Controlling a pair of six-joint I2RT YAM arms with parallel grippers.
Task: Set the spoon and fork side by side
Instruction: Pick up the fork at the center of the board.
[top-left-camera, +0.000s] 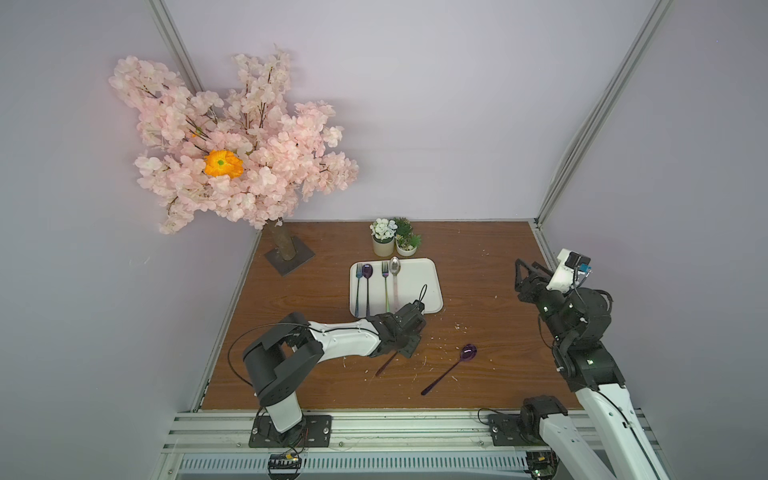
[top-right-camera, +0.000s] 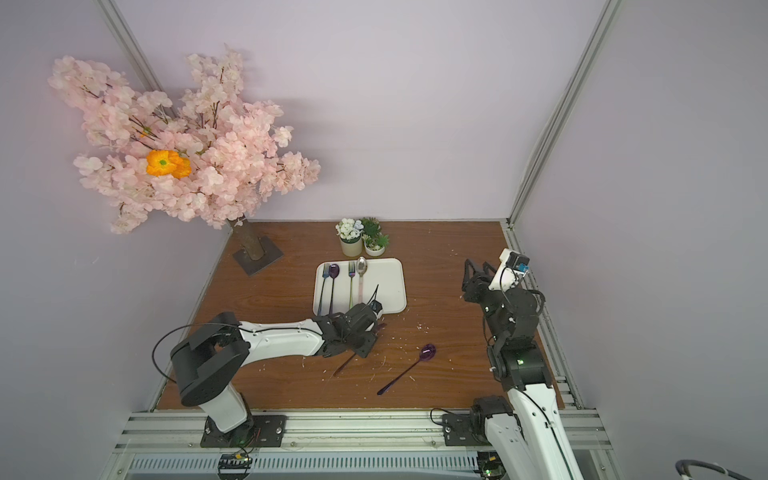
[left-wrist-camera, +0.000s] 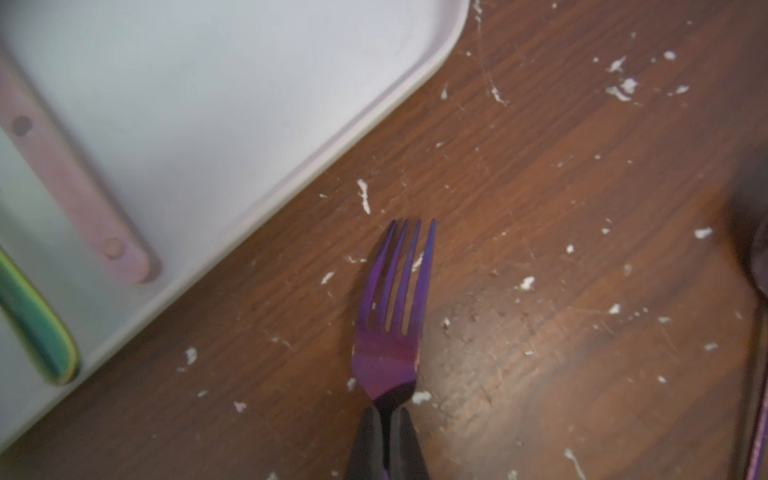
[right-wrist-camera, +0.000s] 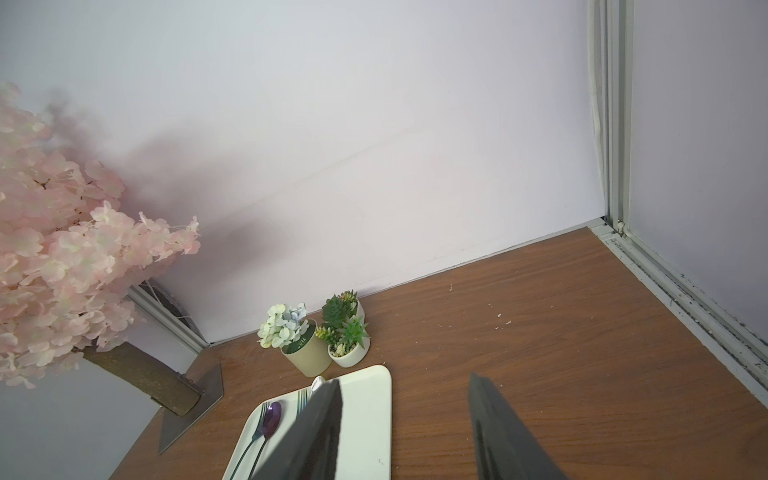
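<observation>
Our left gripper (left-wrist-camera: 387, 419) is clamped on the purple fork (left-wrist-camera: 392, 332), pinching the narrow neck just behind the tines. In both top views most of the handle sticks out behind the wrist. We judge that a thin, slick strip held so far forward may swivel between the jaws or slide out when the arm turns. We cannot tell whether the fork is clear of the wooden table (left-wrist-camera: 540, 249), so a low sweep could drag the tines across it. The tines point at the rim of the white tray (left-wrist-camera: 328, 164), which is near. A forward push could snag there and nudge the tray, or disturb the pink-handled spoon (left-wrist-camera: 75, 187) lying inside. The purple spoon (top-left-camera: 445, 373) lies on the table, well apart on the right and slanted, so the fork may land crooked beside it or knock it. The right gripper (right-wrist-camera: 405, 384) hangs with jaws apart, empty, far from both.
</observation>
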